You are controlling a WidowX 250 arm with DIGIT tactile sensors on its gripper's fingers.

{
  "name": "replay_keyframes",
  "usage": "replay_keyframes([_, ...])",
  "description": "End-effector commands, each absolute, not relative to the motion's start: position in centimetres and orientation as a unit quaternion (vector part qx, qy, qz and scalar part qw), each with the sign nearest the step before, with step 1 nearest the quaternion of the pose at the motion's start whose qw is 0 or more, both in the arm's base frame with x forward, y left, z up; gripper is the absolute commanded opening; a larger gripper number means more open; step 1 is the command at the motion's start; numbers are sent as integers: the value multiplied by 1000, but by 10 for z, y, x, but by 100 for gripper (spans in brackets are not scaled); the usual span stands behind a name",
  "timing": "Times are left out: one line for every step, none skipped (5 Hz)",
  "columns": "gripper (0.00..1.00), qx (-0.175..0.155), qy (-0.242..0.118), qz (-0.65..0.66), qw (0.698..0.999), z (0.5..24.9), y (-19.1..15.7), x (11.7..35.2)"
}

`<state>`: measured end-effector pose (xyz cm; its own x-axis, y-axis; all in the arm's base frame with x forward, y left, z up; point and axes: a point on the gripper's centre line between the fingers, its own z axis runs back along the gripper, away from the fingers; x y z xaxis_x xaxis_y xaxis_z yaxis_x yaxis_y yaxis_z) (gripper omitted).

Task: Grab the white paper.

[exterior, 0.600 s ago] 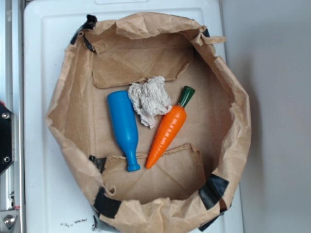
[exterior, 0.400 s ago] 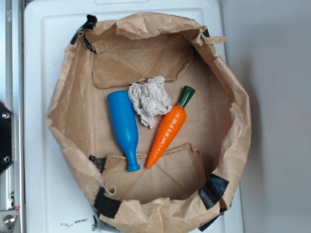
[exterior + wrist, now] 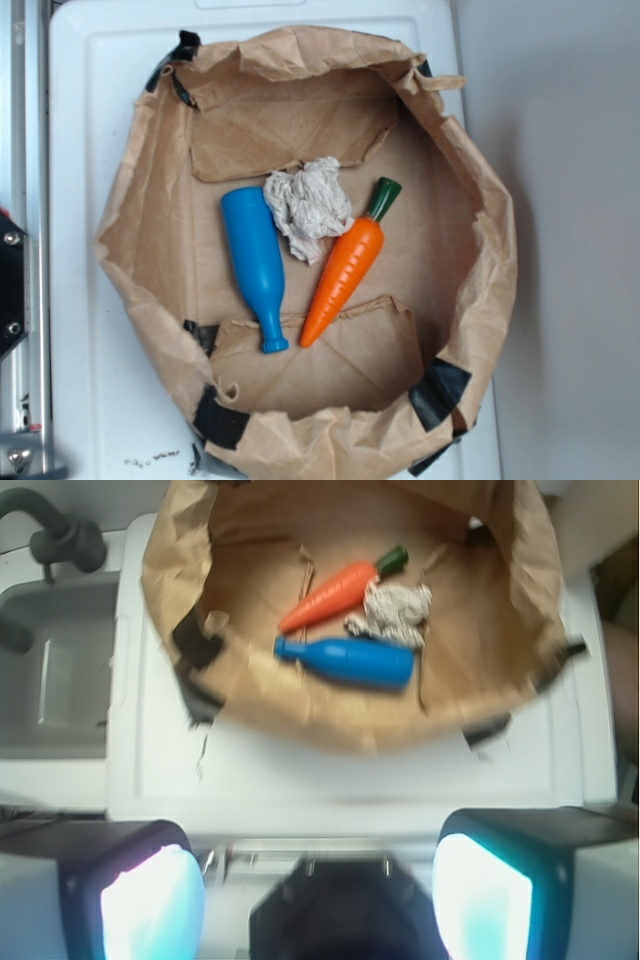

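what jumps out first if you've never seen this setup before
The bright orange carrot and blue bottle lie side by side on the floor of a wide, rolled-down brown paper bag. Wedged between their upper ends sits the crumpled white paper. In the wrist view the open gripper is well outside the bag.

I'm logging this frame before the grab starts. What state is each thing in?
white paper: crumpled wad, lying in the bag between bottle and carrot, not held.
blue bottle: lying on its side, neck toward the bag's near flap.
orange carrot: lying flat, green top beside the paper.
brown paper bag: open, walls rolled down, standing on the white surface.
gripper: open, fingers apart, outside the bag, holding nothing.
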<state>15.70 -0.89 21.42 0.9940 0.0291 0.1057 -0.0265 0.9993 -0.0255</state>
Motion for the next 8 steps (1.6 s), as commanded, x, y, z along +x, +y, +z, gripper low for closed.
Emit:
replay_keyframes([100,-2,-81,13,997,175,35,242])
replay_keyframes([100,0,-78,-12,997,156,64,293])
replay_keyframes([100,0,-78,-12,997,156,64,293])
replay_keyframes([100,0,-78,-12,997,156,64,293])
replay_keyframes([100,0,-78,-12,997,156,64,293])
replay_keyframes([100,0,-78,-12,997,156,64,293])
replay_keyframes([100,27,-77,-26,996,130,51,291])
replay_keyframes([100,42,-84,-38,995,114,40,280])
